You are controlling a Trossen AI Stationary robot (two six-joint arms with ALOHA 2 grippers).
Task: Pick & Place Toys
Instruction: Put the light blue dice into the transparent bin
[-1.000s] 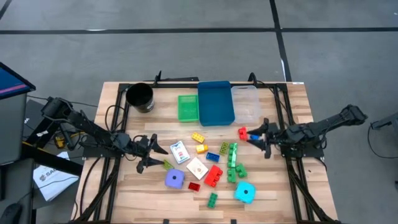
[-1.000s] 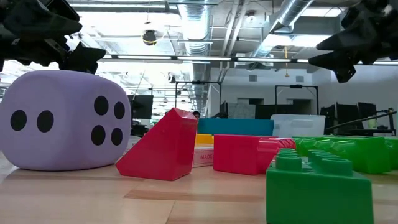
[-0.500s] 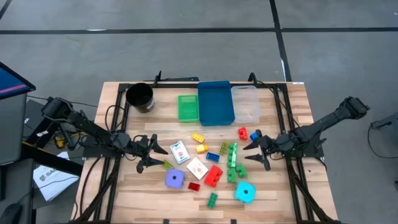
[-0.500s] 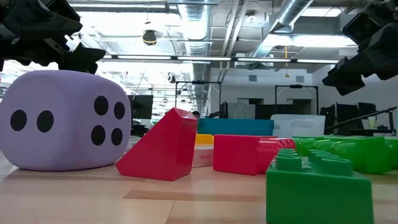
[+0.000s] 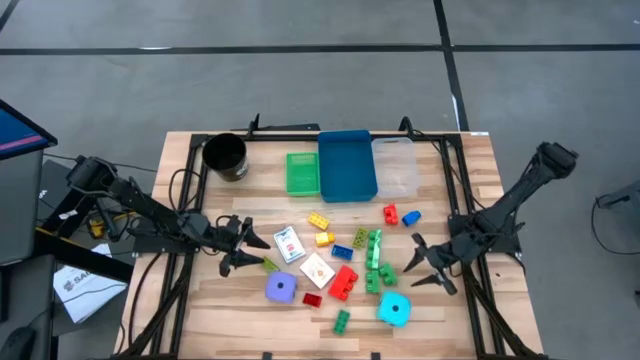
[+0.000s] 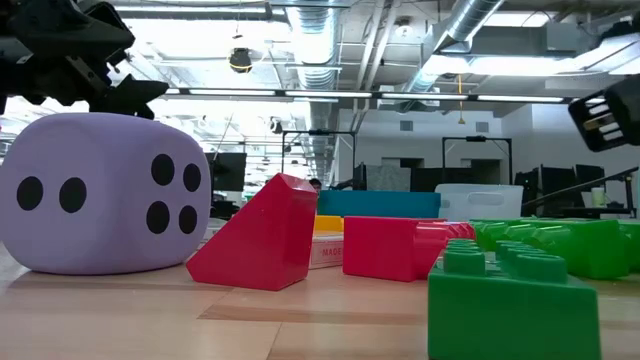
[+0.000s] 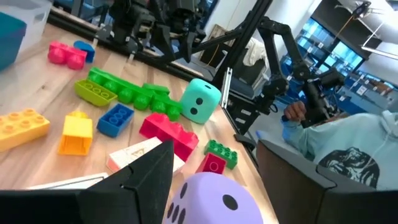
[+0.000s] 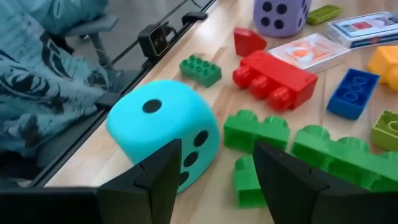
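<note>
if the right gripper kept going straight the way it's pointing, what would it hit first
Probably the cyan die: the open right gripper points at it, with green bricks just beside that line.

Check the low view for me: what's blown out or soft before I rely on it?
Low view: ceiling lights glare white, the near green brick is soft, the purple die reads clearly. High view: evenly lit, no harsh shadows.

Robotics lab: exposed ceiling ducts (image 6: pixel 440 40), monitors.
</note>
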